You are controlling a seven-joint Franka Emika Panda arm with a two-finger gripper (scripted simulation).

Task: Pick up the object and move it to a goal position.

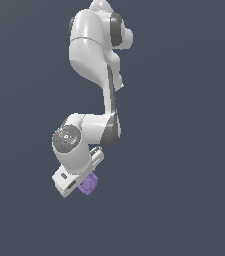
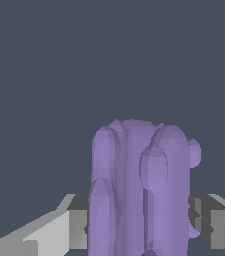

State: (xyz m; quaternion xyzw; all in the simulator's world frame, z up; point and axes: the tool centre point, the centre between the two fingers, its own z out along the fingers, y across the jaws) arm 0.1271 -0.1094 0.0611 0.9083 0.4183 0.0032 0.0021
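Note:
The object is a small light-purple lump with ridged, bumpy faces (image 1: 88,184). In the exterior view it sits just under my white gripper (image 1: 82,184), tucked at the hand's lower edge. In the wrist view the object (image 2: 139,190) stands between my two grey fingers (image 2: 79,222), which press against its sides. My gripper (image 2: 143,225) is shut on the object. The fingertips themselves are hidden behind the hand in the exterior view.
The white arm (image 1: 96,55) reaches down from the top of the exterior view. Around it is only a plain dark grey-blue surface (image 1: 184,150). No goal marker shows in either view.

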